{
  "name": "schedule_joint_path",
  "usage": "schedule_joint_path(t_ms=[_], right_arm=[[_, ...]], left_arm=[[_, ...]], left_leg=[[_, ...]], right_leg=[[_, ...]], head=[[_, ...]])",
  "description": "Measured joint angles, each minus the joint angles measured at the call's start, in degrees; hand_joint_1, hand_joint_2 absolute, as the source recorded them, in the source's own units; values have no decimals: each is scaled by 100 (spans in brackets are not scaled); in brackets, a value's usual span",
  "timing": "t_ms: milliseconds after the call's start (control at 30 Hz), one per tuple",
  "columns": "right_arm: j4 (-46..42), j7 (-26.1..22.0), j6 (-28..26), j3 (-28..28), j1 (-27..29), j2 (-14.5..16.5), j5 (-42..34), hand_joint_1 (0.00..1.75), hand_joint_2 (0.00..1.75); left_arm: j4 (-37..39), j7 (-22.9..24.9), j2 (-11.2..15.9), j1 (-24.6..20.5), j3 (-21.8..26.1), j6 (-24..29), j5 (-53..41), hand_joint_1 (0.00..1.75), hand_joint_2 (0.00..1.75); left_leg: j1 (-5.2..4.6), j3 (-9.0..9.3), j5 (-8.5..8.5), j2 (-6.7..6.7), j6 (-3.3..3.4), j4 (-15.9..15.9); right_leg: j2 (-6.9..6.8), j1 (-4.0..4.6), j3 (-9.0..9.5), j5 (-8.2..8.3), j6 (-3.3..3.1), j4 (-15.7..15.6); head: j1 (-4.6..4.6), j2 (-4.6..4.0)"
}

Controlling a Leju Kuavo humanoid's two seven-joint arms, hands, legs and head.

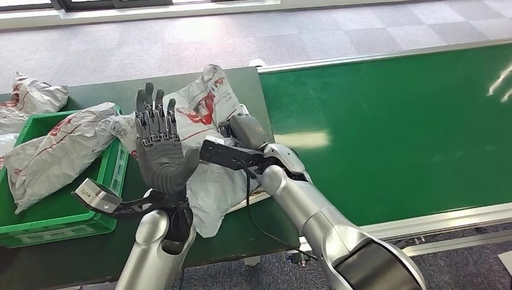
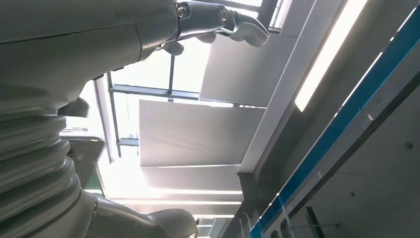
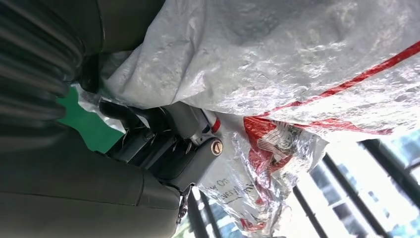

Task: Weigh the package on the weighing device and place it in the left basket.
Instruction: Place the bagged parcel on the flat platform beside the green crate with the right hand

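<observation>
two hands at work: the right hand (image 1: pixel 241 130) grips the package (image 1: pixel 205 109) over the dark worktop (image 1: pixel 90 254), while the left hand (image 1: pixel 158 145) is raised, fingers apart and holding nothing. carrying step, i judge; next calls for setting the package down on the weighing device.

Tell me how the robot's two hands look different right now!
The left hand is raised upright with its palm open and fingers spread, holding nothing. The right hand reaches forward and grips the white package, whose crinkly plastic partly hides its fingers. Both hands are dark grey, on silver arms.
</observation>
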Motion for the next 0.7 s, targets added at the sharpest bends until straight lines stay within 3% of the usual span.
schedule_joint_path(t_ms=[67,200,367,533,700], right_arm=[[61,-117,279,156,-12,2,-72,174,175],[122,-250,578,579,-44,4,-329,0,175],[181,57,350,985,-100,6,-475,0,175],[236,128,247,1140,-153,6,-477,0,175],[287,271,-256,1159,-175,-15,-371,0,175]], left_arm=[[32,-9,0,-22,1,-22,3,0,175],[53,-14,0,-48,8,152,-134,0,175],[-2,-22,-30,-56,26,1217,-925,0,175],[-22,-22,-55,-58,29,1394,-1025,0,175],[-29,-22,-57,-28,32,1860,-1140,0,175]], left_leg=[[0,0,0,1,0,0],[0,-1,0,1,0,0],[0,-1,0,0,0,0],[0,0,0,0,0,0],[0,0,0,0,0,0]], right_leg=[[0,0,0,0,0,0],[1,0,-1,0,0,0],[0,0,-1,0,0,0],[0,0,0,0,0,0],[0,0,-1,0,0,0]], head=[[0,0],[0,0],[0,0],[0,0],[0,0]])
